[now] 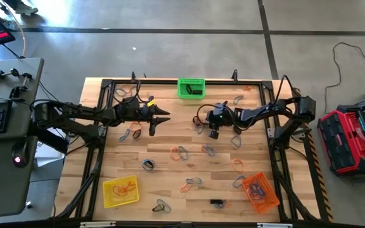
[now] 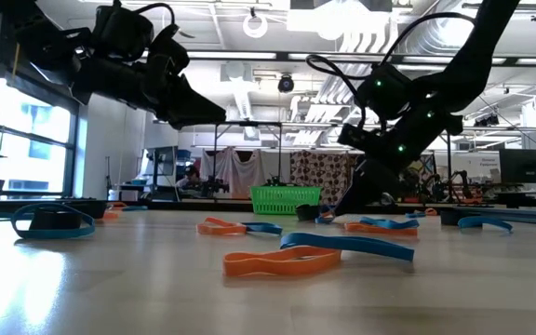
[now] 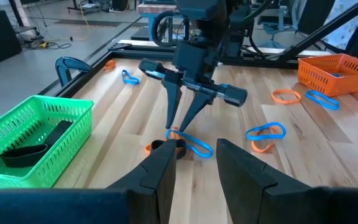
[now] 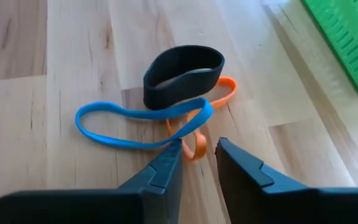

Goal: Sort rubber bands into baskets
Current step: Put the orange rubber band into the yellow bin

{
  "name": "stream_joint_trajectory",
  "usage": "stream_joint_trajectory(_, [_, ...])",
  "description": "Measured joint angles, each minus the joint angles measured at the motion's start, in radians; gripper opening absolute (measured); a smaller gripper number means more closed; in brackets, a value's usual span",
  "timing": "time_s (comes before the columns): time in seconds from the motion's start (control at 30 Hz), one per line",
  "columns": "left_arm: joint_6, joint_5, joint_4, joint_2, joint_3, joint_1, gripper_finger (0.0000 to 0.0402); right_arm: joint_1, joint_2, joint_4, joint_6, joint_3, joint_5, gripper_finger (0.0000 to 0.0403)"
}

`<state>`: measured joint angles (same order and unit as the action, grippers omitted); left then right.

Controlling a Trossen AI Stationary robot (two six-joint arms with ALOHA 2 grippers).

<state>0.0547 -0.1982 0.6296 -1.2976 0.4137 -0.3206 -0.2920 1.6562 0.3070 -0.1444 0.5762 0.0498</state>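
Clearly, the right gripper [image 4: 197, 155], jaws slightly apart, straddles an orange band [image 4: 194, 140] tangled under blue [image 4: 123, 121] and black [image 4: 182, 74] bands mid-table; lifting may drag all three. The left gripper [image 1: 163, 118], jaws slightly apart and empty, hovers nearby.

No readable text, labels, brands or numbers anywhere; nothing legible on table, baskets, arms.

Three tangled rubber bands [image 4: 166, 106] under right gripper [image 4: 197, 155], near a basket [image 1: 191, 87]
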Motion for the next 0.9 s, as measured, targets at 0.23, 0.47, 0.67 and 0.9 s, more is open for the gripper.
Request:
stream_joint_trajectory(0.23, [-0.001,0.000,0.000,0.000,0.000,0.000,0.0106,0.000,0.000,-0.008,0.013,0.000,-0.001,0.0075])
stream_joint_trajectory(0.47, [-0.001,0.000,0.000,0.000,0.000,0.000,0.0106,-0.002,0.000,-0.032,0.021,0.000,-0.001,0.0011])
stream_joint_trajectory(0.67, [-0.001,0.000,0.000,0.000,0.000,0.000,0.0106,-0.002,-0.036,-0.054,0.060,0.000,0.004,0.0002])
stream_joint_trajectory(0.9, [-0.001,-0.001,-0.001,0.000,0.000,0.000,0.0106,0.009,-0.121,-0.114,0.085,0.000,0.067,0.0001])
